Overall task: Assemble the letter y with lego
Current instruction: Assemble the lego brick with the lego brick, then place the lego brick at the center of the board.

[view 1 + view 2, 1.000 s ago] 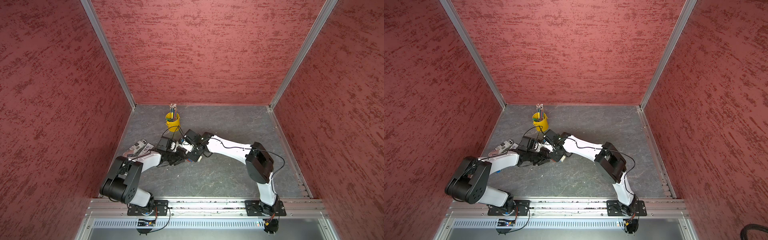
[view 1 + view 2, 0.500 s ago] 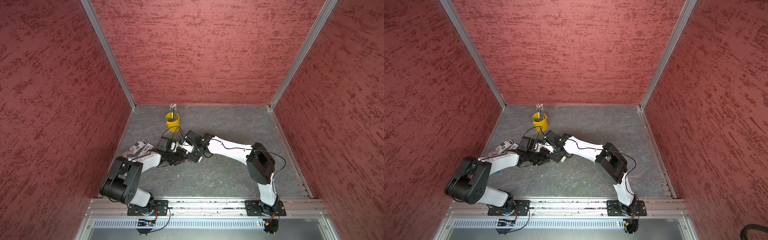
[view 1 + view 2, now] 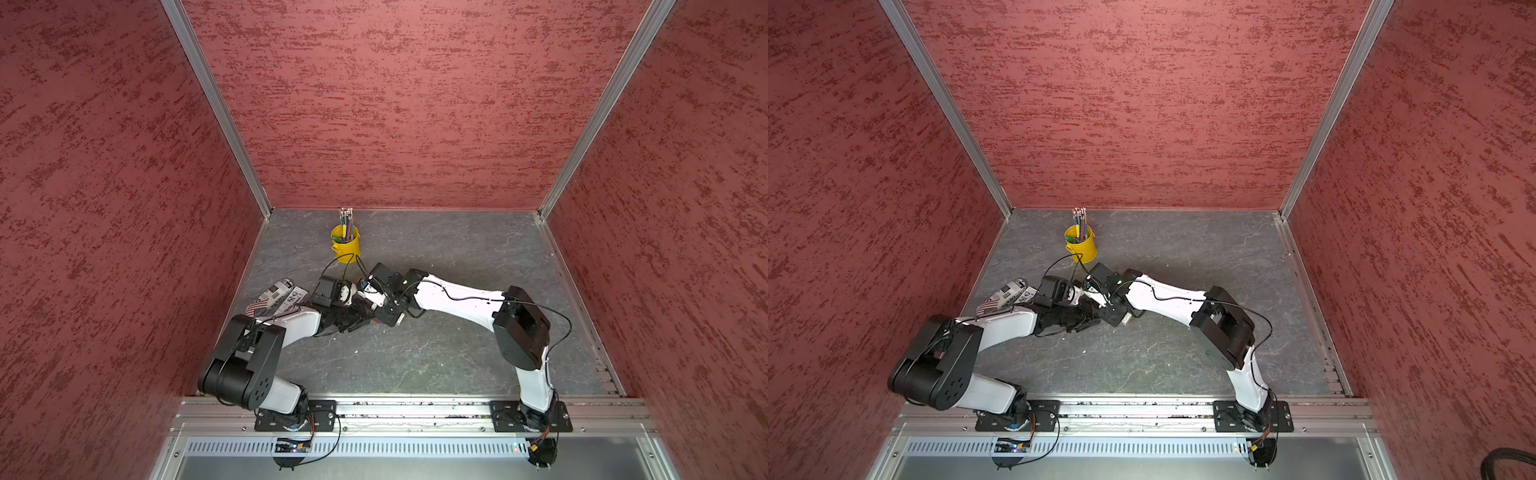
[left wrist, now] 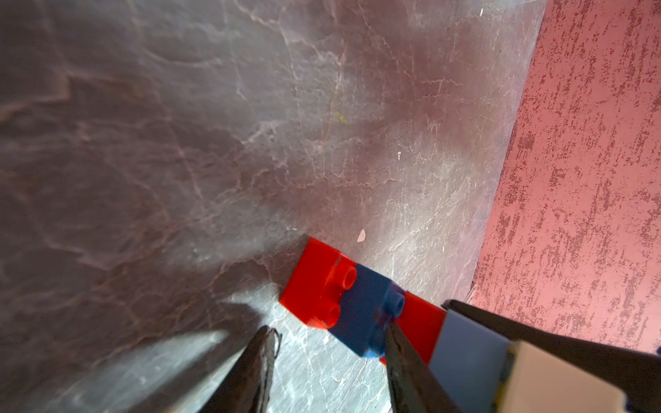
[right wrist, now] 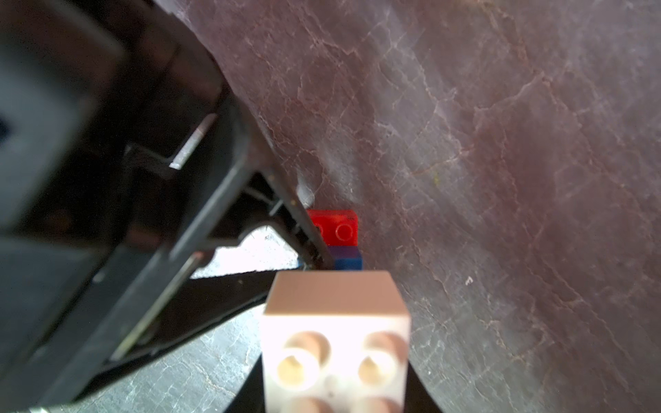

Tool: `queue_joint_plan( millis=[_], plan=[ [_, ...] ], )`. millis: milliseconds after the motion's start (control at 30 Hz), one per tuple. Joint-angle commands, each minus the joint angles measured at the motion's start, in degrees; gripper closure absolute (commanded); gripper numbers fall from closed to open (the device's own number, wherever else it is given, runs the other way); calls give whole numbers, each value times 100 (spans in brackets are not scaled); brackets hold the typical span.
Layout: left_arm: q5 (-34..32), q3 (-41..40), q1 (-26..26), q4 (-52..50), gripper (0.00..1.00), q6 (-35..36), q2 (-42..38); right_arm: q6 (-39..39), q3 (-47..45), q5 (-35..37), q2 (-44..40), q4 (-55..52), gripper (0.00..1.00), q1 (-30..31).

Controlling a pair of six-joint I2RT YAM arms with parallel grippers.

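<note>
Low on the grey floor [image 3: 436, 357], near the yellow bucket [image 3: 345, 246] — letter y [image 4: 418, 321], lying between the two arm tips. Stem as seen from the left wrist: red brick [image 4: 318, 282], blue brick [image 4: 357, 321], red again. White brick [image 5: 334, 314] at the other end, clenched in right gripper [image 5: 335, 343]. Left gripper [image 4: 329, 327] released — jaws apart, bare floor between, one fingertip [image 4: 393, 336] against the blue brick. Mostly hidden under the wrists in both top views.

Lab robot cell: red panel walls [image 3: 395, 104], aluminium rails [image 3: 411, 411]
</note>
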Motion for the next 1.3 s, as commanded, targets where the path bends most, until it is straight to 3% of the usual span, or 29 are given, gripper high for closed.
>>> queue_joint_plan(
  millis=[0, 667, 1267],
  plan=[
    [-934, -271, 65, -656, 50, -27, 220, -75, -110, 225, 156, -82, 67, 39],
    [-865, -341, 105, -607, 53, -46, 142, 2, -45, 216, 173, -123, 68, 57],
    [-804, -489, 315, -636, 47, -98, -417, 41, 6, 212, 181, -162, 68, 57]
  ],
)
